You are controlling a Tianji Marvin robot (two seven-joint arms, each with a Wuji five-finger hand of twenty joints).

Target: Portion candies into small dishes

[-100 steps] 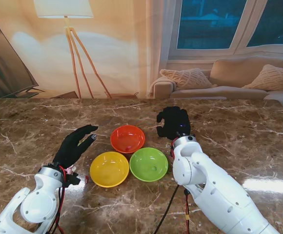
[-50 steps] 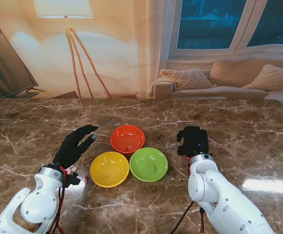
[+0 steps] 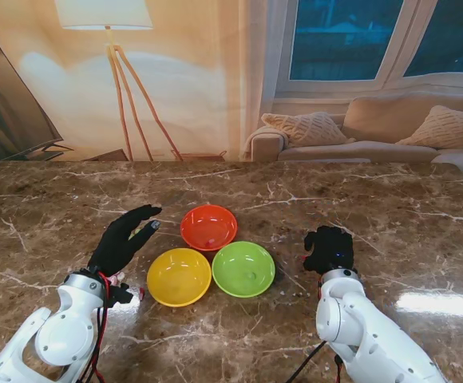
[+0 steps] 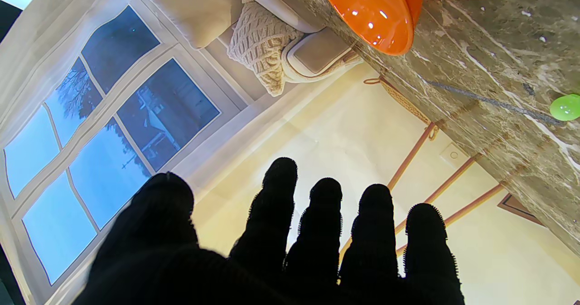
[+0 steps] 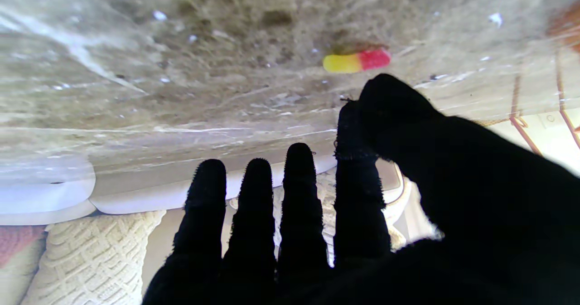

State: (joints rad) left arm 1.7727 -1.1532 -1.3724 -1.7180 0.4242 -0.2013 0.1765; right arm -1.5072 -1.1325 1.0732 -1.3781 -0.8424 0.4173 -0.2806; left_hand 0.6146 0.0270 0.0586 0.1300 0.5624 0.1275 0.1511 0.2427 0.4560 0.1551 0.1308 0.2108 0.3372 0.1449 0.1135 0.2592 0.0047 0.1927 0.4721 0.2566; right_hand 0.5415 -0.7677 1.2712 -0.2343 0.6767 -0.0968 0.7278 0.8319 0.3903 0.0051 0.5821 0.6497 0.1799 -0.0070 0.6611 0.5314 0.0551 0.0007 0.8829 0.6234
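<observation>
So this looks like early days on the candy job. Three small dishes sit bunched together in the middle of the table (image 3: pixel 72 199): an orange dish (image 3: pixel 208 227) farthest from me, a yellow dish (image 3: pixel 179 276) and a green dish (image 3: pixel 243 269) nearer. From the stand camera I can maybe make out a speck or two inside the orange and green ones, but it's too small to call, so I'd guess little or nothing is portioned yet

Right hand (image 3: pixel 329 250) hovers off to the right of the green dish, palm down. Its wrist camera shows the fingers (image 5: pixel 299 191) straight and side by side, thumb close to the first finger, holding nothing. A yellow-and-red candy (image 5: pixel 356 61) lies on the marble just beyond the fingertips, which looks like the pick target

Left hand (image 3: pixel 124 238) is spread open and empty left of the dishes, and its wrist view catches a green candy (image 4: pixel 565 107) loose on the table. So at least two candies are still out, and the grabbing and dropping is basically all left to do
</observation>
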